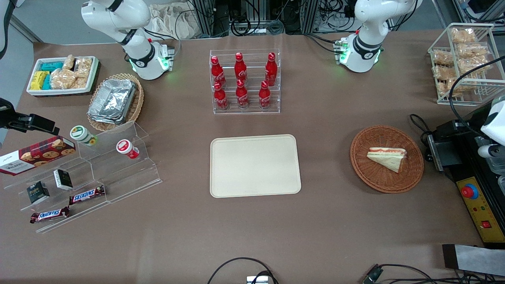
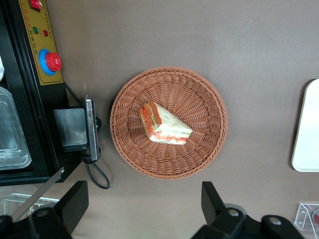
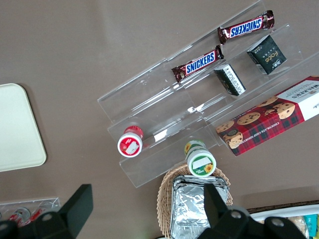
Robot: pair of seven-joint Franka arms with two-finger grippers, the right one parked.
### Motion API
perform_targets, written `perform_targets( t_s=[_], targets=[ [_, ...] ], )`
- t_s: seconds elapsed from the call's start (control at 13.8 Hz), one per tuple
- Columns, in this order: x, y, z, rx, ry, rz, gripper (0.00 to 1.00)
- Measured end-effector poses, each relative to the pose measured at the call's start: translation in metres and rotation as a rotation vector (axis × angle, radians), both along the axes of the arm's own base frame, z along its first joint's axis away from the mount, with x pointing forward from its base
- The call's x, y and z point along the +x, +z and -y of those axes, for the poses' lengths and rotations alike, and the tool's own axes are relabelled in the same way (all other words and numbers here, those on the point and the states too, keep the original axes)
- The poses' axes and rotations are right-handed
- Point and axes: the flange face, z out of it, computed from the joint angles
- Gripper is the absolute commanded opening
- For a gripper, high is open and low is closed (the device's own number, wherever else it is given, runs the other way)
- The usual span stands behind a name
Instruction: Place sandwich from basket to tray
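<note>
The sandwich [image 1: 387,156], a pale bread wedge with red-orange and green filling, lies in the round reddish-brown basket [image 1: 365,165] toward the working arm's end of the table. Both show in the left wrist view, the sandwich [image 2: 167,127] in the middle of the basket [image 2: 199,89]. My left gripper [image 2: 143,190] is open and empty. It hangs high above the basket. The cream tray [image 1: 255,165] lies flat at the table's middle, with nothing on it; its edge also shows in the left wrist view [image 2: 306,129].
A black control box with a red button [image 1: 469,191] and a cable [image 2: 97,172] lie beside the basket. A clear rack of red bottles [image 1: 244,81] stands farther back than the tray. A wire rack of snack bags [image 1: 461,59] stands at the working arm's end.
</note>
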Motion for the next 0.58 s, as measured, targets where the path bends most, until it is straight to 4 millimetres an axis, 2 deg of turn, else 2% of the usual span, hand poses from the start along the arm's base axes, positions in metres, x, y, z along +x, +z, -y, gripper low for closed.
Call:
perform_targets(
  t_s=[0.44, 0.58],
  targets=[
    [0.000, -0.002, -0.001, 0.005, 0.047, -0.011, 1.00],
    [0.001, -0.012, -0.004, 0.007, 0.059, -0.038, 1.00]
  ],
)
